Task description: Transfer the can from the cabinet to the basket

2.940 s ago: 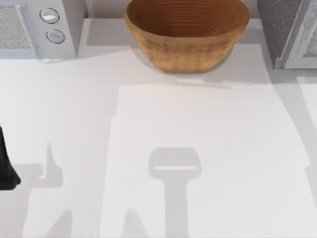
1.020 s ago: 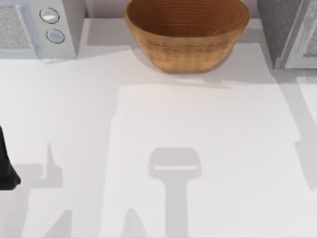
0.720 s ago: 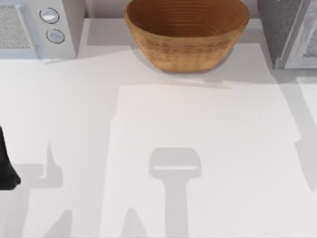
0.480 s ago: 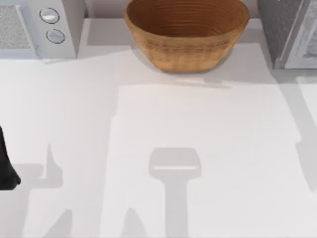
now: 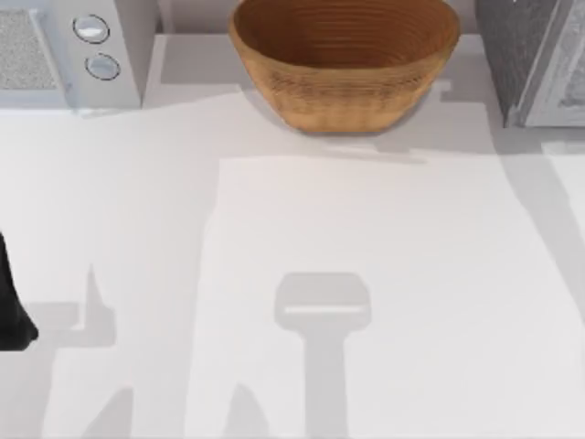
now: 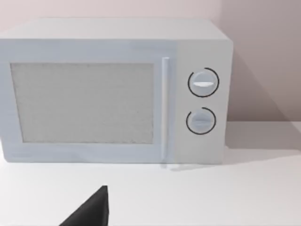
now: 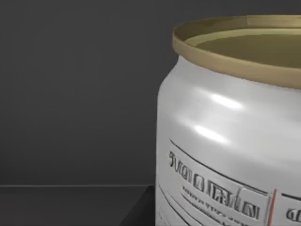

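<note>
The can (image 7: pixel 225 141), pale grey-white with printed lettering and a dull gold rim, stands upright and very close in the right wrist view, against a dark interior wall. A dark part of my right gripper (image 7: pixel 138 212) shows right beside the can's lower side. In the top view, the grey speckled cabinet (image 5: pixel 512 46) stands at the back right, and the orange-brown wicker basket (image 5: pixel 343 55) sits at the back middle with nothing in it. My left arm (image 5: pixel 11 302) is parked at the table's left edge, its gripper (image 6: pixel 89 212) facing the microwave.
A white microwave (image 5: pixel 82 46) with two round knobs stands at the back left, and its front (image 6: pixel 113 94) shows in the left wrist view. Broad white tabletop (image 5: pixel 366 238) lies in front of the basket, crossed by arm shadows.
The shadows on the table's right side and beside the cabinet have shifted. The left arm, the basket and the microwave have not moved.
</note>
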Robot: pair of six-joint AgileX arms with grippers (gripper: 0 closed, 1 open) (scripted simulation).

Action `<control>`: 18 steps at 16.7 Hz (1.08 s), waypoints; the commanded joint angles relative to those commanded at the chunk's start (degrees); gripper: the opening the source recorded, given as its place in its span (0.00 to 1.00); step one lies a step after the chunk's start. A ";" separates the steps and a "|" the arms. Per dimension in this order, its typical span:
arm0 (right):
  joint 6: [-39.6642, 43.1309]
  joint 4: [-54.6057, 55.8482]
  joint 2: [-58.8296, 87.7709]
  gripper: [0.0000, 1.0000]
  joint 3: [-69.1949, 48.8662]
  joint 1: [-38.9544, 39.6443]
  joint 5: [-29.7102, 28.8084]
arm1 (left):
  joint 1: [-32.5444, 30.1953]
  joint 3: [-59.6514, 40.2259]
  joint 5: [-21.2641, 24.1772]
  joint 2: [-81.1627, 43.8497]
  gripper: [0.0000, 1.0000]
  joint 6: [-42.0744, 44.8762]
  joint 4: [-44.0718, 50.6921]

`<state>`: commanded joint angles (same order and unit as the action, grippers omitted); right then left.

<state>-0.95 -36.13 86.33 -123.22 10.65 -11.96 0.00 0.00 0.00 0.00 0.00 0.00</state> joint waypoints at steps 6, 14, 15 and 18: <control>0.04 -4.77 -6.64 0.00 2.27 1.68 -1.66 | 0.00 0.00 0.00 0.00 1.00 0.00 0.00; 1.04 1.02 -15.32 0.00 11.39 0.21 0.50 | 0.00 0.00 0.00 0.00 1.00 0.00 0.00; 1.38 2.86 -18.64 0.00 14.99 -0.17 1.25 | 0.00 0.00 0.00 0.00 1.00 0.00 0.00; 2.37 8.89 -30.18 0.00 29.41 -1.42 3.76 | 0.00 0.00 0.00 0.00 1.00 0.00 0.00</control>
<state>1.41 -27.24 56.16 -93.82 9.23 -8.20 0.00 0.00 0.00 0.00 0.00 0.00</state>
